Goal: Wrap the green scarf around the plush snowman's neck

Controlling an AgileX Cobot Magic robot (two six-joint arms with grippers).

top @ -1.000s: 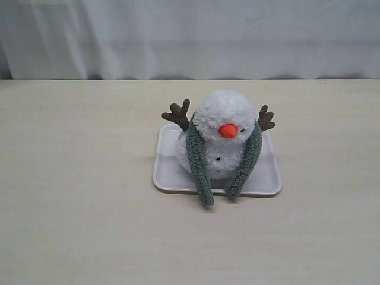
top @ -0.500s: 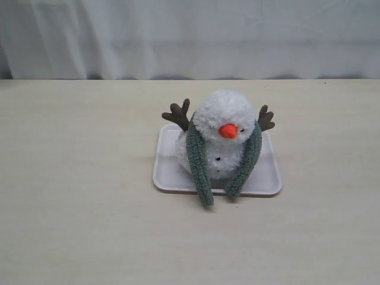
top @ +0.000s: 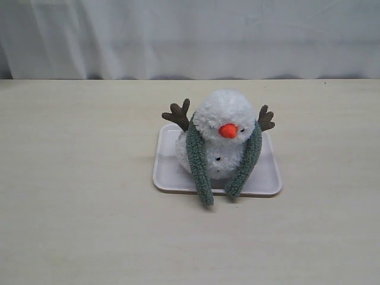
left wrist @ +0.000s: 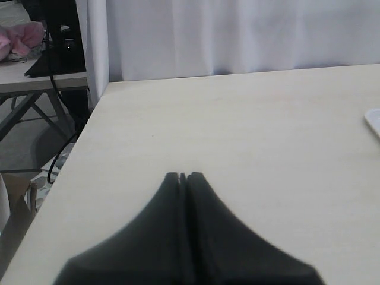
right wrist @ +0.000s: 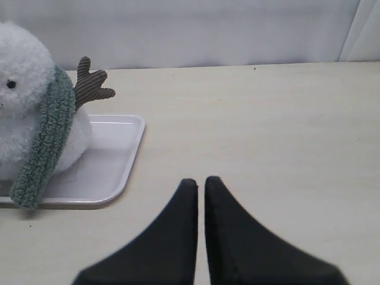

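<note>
The plush snowman [top: 222, 127] sits upright on a white tray [top: 264, 178] in the middle of the table, carrot nose facing front. The green scarf [top: 199, 163] lies round the back of its neck, and both ends hang down the front past the tray's near edge. In the right wrist view the plush snowman [right wrist: 21, 83] and the green scarf [right wrist: 44, 145] show at one side. My right gripper [right wrist: 200, 180] is shut, empty, over bare table away from the tray. My left gripper [left wrist: 183, 174] is shut and empty high over the table's near side. Neither arm shows in the exterior view.
The tray's corner [left wrist: 374, 122] just shows in the left wrist view. The table edge [left wrist: 71, 160] drops off to the floor, with another table and cables beyond. A white curtain [top: 190, 35] hangs behind the table.
</note>
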